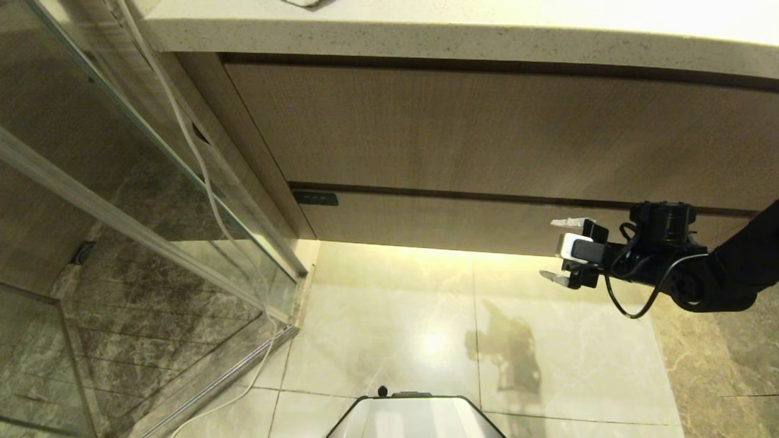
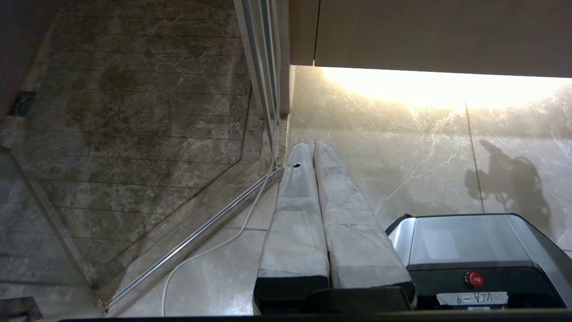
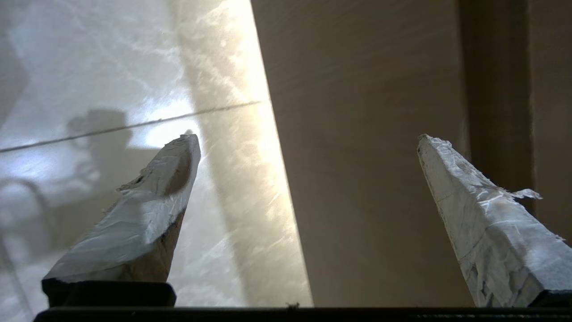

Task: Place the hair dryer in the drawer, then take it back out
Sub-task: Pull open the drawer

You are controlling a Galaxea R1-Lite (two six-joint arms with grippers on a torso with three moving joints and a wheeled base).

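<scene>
right hand (image 1: 557,250) spread, empty, beside shut drawer (image 1: 462,222) | left hand (image 2: 315,179) pressed together, parked | hook top edge squarely, pull straight

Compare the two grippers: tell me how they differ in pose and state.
The right gripper is open, its taped fingers spread wide; the left gripper is shut, fingers pressed together.
The right gripper is raised in front of the closed drawer, fingers pointing sideways along its front; the left gripper is held high above the floor tiles beside the robot's base.
Shared: both have white-wrapped fingers and hold nothing.
</scene>
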